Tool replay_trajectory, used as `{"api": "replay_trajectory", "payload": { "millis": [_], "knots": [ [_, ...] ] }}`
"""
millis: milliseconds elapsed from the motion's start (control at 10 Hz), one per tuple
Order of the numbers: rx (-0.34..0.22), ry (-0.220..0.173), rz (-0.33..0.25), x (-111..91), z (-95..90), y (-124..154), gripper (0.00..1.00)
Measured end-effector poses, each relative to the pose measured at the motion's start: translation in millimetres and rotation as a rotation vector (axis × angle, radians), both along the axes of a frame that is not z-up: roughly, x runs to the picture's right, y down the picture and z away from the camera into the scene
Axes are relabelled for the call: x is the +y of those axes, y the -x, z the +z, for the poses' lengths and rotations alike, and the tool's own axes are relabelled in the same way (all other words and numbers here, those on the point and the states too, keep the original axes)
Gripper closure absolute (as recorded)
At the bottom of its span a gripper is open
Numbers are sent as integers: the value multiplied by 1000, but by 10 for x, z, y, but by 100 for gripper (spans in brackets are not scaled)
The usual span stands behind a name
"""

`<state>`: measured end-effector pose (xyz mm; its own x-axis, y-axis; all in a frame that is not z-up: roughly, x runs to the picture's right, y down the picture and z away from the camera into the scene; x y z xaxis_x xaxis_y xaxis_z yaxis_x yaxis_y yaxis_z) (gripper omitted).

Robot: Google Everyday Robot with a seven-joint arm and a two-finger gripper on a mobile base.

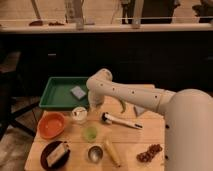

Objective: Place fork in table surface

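My gripper points down at the end of the white arm, just right of the green tray's near right corner and low over the table surface, a light wooden top. The fork does not show; it may be hidden under the gripper. No object can be made out in the gripper.
A green tray holding a grey block lies at the back left. A white cup, an orange bowl, a green cup, a black-and-white utensil, a metal cup, a yellow item, grapes and a dark plate sit nearby.
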<state>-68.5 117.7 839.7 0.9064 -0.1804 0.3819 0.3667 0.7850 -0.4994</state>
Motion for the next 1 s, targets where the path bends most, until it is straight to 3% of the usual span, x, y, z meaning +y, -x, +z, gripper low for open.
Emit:
{"api": "replay_trajectory", "payload": {
  "millis": [200,600,1000],
  "knots": [
    [-7,-2,-1,-1,-10,2,99],
    [-23,-19,-8,-75,-87,6,100],
    [-27,-62,-3,-296,-250,-87,100]
  ]
}}
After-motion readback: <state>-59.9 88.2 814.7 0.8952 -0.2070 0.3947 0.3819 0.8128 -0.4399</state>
